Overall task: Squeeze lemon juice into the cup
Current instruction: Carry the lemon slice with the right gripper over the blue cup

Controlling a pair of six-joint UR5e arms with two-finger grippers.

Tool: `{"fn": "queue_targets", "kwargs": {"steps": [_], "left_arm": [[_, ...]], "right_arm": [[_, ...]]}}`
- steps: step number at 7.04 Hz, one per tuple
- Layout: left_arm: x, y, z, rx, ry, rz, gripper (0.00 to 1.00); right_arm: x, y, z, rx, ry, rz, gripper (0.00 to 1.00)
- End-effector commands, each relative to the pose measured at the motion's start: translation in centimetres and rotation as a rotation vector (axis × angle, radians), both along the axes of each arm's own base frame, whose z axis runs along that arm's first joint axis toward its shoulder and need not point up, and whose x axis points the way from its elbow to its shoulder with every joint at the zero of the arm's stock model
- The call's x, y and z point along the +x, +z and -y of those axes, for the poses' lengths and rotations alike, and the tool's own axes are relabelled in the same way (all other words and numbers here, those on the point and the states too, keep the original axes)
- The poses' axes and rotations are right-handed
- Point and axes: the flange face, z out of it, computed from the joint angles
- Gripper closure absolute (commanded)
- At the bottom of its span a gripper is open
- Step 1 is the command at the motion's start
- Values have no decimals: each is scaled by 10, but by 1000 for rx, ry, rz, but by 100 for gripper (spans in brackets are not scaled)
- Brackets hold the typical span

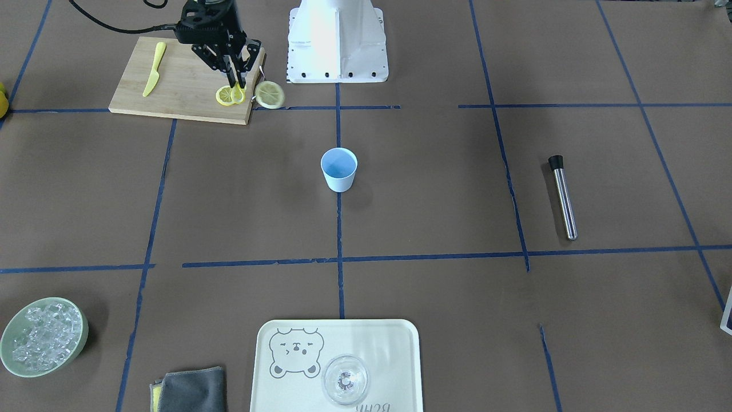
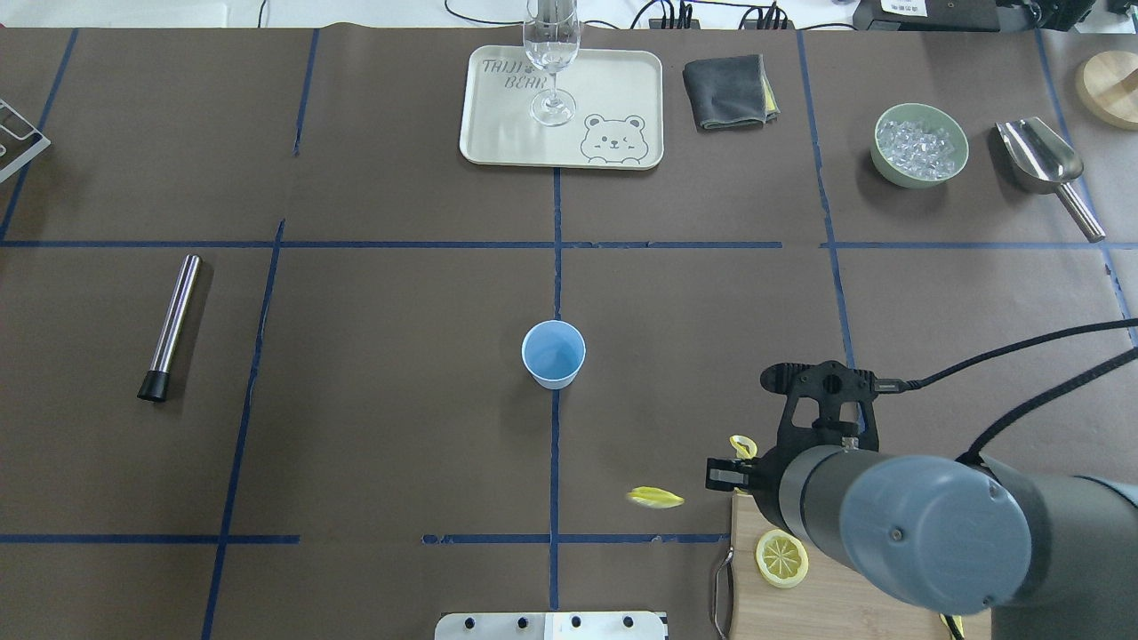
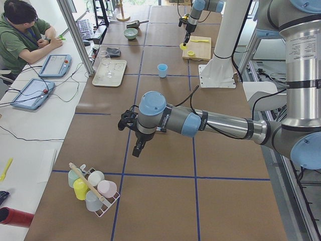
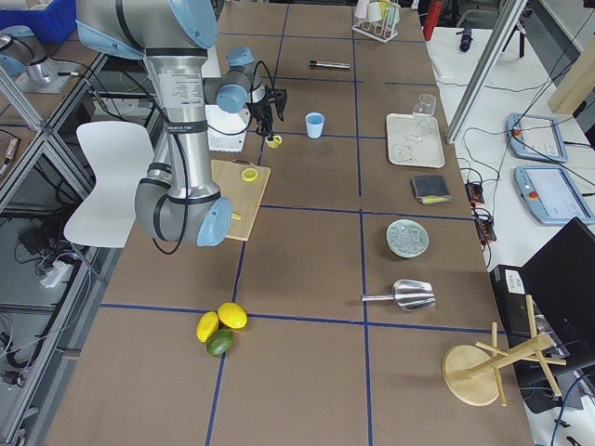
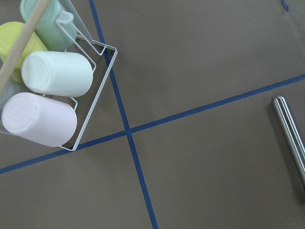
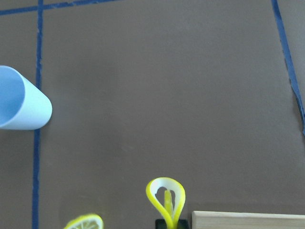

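Note:
The pale-blue cup stands upright mid-table, also in the overhead view and at the left edge of the right wrist view. My right gripper is shut on a folded lemon slice and holds it just above the cutting board's corner, well short of the cup. A second slice lies on the board. A third slice is just off the board's edge. My left gripper shows only in the exterior left view, so I cannot tell its state.
A yellow knife lies on the board. A steel tube lies on the robot's left. A tray holds a clear glass. An ice bowl, a grey cloth and a scoop are at the far side. A cup rack is below my left wrist.

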Motion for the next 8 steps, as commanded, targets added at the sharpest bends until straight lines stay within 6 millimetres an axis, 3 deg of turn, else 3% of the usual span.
{"fn": "queue_targets", "kwargs": {"steps": [1,2,6,8], "left_arm": [[0,0,0,1,-1,0,0],[0,0,0,1,-1,0,0],[-1,1,0,-2,-3,2,0],[-1,1,0,-2,-3,2,0]], "right_arm": [[0,-65,51,-6,25,11,100],[-12,-80,68,-11,40,18,100],[-16,-83,86,31,19,-10,100],[-67,-113,113,21,29,-27,100]]}}
